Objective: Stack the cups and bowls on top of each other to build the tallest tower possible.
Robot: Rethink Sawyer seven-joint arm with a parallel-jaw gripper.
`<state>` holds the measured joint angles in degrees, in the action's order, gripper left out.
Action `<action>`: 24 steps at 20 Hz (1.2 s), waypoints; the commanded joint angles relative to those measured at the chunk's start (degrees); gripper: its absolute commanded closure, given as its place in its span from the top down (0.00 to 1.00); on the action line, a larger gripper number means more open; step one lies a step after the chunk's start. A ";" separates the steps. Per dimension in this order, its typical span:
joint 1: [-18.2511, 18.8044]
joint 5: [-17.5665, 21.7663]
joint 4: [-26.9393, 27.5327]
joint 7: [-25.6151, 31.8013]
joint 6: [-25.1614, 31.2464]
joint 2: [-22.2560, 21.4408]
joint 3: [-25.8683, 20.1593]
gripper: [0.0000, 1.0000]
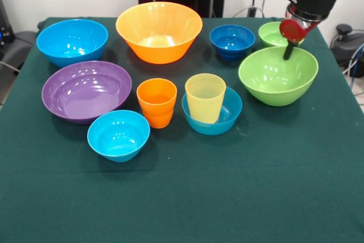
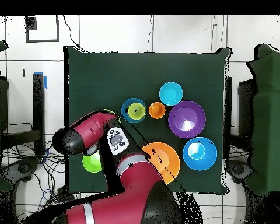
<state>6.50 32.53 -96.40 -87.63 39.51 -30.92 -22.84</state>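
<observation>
On the green surface [image 1: 256,186], front view, left to right: the large blue bowl [image 1: 72,41] and purple bowl [image 1: 86,90], a light blue small bowl [image 1: 118,135], the large orange bowl [image 1: 159,31], then the orange cup [image 1: 157,102]. The pale yellow cup [image 1: 205,97] stands upright inside the second light blue bowl [image 1: 223,119], with the dark blue small bowl [image 1: 232,41] behind it. At right, the gripper [image 1: 290,49] hangs over the far rim of the large lime green bowl [image 1: 277,75], just in front of the small lime green bowl [image 1: 272,33]; whether its fingers are spread or closed cannot be told, apparently hidden behind the red wrist.
</observation>
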 commanded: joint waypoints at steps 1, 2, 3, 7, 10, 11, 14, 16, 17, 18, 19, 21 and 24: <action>0.85 -3.18 -4.41 -6.06 -2.57 -1.81 -1.71 0.00; 0.80 -3.52 -4.30 -5.83 -2.13 -2.11 -1.67 0.00; 0.76 -3.87 -4.19 -5.60 -1.70 -2.42 -1.63 0.00; 0.07 -4.27 -2.49 -4.76 -0.77 -2.58 -1.27 0.00; 0.56 -4.71 -2.66 -3.81 -0.58 -2.83 -1.62 0.00; 0.78 -4.99 -2.86 -3.61 -0.40 -3.01 -1.67 0.00; 0.46 -5.14 -2.42 -3.57 -0.37 -3.62 -1.29 0.00; 0.14 -4.89 -1.98 -3.66 -0.78 -3.80 -1.05 0.00; 0.02 -4.79 -1.74 -3.68 -0.88 -3.83 -0.96 0.00; 0.12 -4.72 -1.68 -3.54 -0.94 -3.92 -0.98 0.00; 0.23 -4.64 -1.61 -3.40 -1.01 -4.00 -1.00 0.00; 0.62 -4.45 -1.31 -2.54 -1.33 -4.11 -1.49 0.00; 0.84 -4.67 -0.64 -1.56 -0.32 -4.28 -1.95 0.00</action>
<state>6.59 28.28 -97.25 -87.63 39.53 -34.56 -22.84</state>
